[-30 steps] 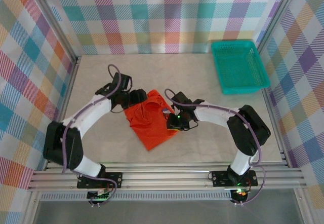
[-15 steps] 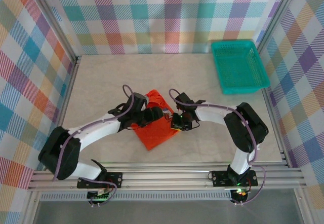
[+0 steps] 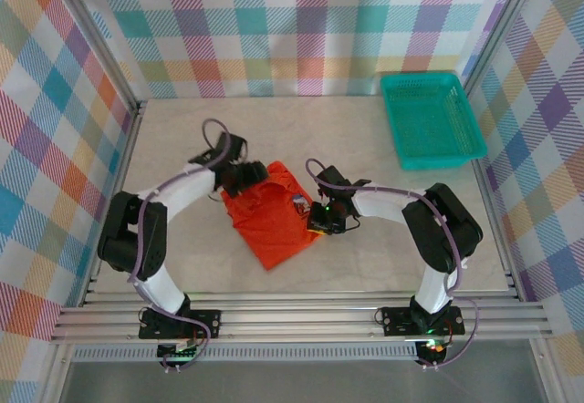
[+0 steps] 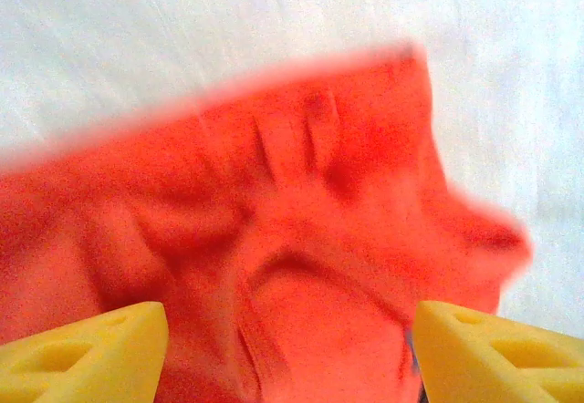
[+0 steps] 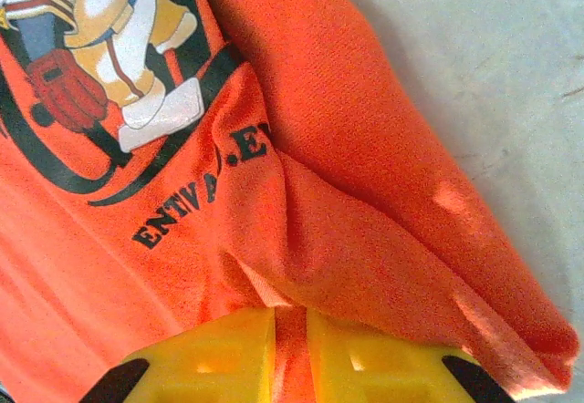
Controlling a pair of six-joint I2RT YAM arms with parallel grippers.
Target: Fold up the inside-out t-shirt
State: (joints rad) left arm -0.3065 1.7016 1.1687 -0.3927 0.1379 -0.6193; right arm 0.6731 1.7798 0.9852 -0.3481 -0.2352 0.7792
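The inside-out t-shirt lies crumpled in a rough diamond on the table, bright orange-red, with its cartoon print and dark lettering facing up near the right edge. My right gripper sits at that right edge. Its yellow fingers are shut on a narrow fold of the cloth. My left gripper hovers over the shirt's far left corner. Its yellow fingertips stand wide apart, with wrinkled cloth below them and nothing pinched.
A teal plastic basket stands at the far right corner of the table. Checked cloth walls and aluminium rails close in the workspace. Bare tabletop lies around the shirt on all sides.
My left arm swung in over the shirt's middle, then drew back to its far left corner, jaws still open. The right gripper stayed put and closed further on the cloth fold.
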